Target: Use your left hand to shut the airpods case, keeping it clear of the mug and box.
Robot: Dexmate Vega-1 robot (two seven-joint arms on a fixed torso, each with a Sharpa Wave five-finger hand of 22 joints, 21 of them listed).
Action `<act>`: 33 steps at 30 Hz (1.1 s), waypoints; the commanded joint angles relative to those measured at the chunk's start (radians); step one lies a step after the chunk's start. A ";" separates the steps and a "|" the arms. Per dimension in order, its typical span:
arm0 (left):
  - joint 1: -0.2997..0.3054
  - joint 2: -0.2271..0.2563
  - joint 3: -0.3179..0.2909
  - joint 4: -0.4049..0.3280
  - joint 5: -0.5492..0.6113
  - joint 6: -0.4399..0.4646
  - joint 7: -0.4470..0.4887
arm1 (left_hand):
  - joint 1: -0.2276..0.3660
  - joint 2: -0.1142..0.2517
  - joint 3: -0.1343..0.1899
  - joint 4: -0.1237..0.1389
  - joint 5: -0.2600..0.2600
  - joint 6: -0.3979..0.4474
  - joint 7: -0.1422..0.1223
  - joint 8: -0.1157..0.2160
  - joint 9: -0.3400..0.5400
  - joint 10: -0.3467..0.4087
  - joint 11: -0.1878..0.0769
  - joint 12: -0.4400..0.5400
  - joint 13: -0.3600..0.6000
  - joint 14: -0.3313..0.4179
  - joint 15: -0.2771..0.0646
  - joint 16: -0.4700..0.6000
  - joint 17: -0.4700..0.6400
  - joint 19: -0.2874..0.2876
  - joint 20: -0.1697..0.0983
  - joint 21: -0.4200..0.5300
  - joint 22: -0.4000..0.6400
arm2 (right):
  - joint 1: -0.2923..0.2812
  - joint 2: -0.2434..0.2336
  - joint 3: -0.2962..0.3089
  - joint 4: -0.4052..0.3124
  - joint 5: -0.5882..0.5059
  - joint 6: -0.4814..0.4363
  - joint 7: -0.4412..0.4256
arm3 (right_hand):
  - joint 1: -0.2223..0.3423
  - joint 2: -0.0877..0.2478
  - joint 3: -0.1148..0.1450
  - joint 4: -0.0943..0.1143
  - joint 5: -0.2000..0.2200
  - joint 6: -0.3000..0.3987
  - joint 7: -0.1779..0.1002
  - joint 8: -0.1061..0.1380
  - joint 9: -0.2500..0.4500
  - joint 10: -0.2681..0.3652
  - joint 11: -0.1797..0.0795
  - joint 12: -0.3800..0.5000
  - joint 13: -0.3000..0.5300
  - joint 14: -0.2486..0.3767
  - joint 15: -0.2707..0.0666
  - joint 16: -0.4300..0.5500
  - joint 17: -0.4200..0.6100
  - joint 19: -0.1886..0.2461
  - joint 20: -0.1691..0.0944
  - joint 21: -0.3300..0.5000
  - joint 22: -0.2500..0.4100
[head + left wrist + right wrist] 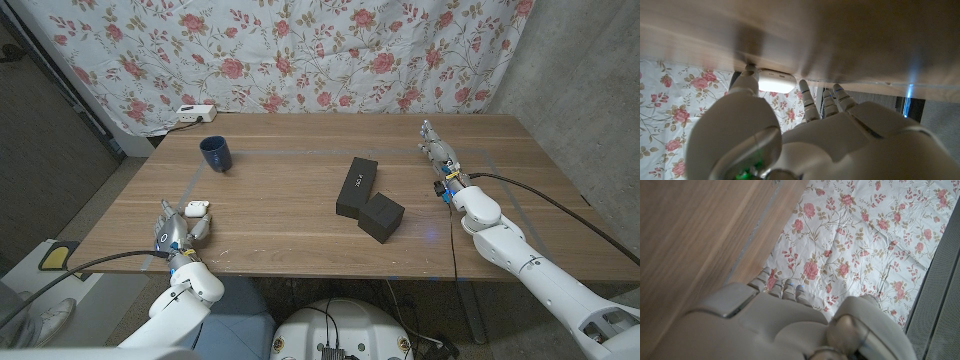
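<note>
- Left hand (178, 232) sits at the near left part of the tabletop (290, 215), with the airpods case (196, 208) just beyond its fingers.
- In the left wrist view the case (775, 81) is right at the tips: one finger (751, 75) is at its end, the other fingers (807, 102) are spread just beside it.
- Finger state: partly spread, nothing gripped as far as we can tell. Real contact with the case we can't confirm; the tabletop is blurred there.
- Right hand (436, 150) is at the far right, well apart from everything, fingers loosely extended and holding nothing. We'd leave it there.
- Case look: small, white, rounded, glossy. In the head view it looks like the lid is raised, but it's too small to be sure; the wrist view shows only a smooth white oblong.
- Step in hand, as we read it: get the fingers over the lid and press it down.
- Doing it well: we come in low from the side, hand level with the table. The case is light and slick, so a sideways push will slide it instead of closing it.
- Steady it with one finger, press with another, slowly.
- Clearance: the blue mug (215, 153) is beyond the fingers, and the black boxes (368, 198) are well off towards the right hand. Neither is near, so we just avoid shoving the case forward towards the mug.
</note>
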 commanded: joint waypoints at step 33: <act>-0.035 0.004 0.030 0.008 -0.003 0.023 -0.015 | 0.009 0.002 -0.011 0.003 -0.003 0.004 -0.013 -0.001 0.004 0.008 -0.011 -0.014 0.001 0.008 -0.026 0.009 0.003 0.003 0.015 0.006 0.006 | 0.010 0.003 0.000 0.032 0.014 0.006 0.023 | 0.007 0.004 0.003 -0.003 -0.003 -0.004 -0.014 0.002 0.002 0.004 -0.008 0.000 0.000 -0.048 -0.010 0.004 0.002 0.003 0.000 0.004 0.005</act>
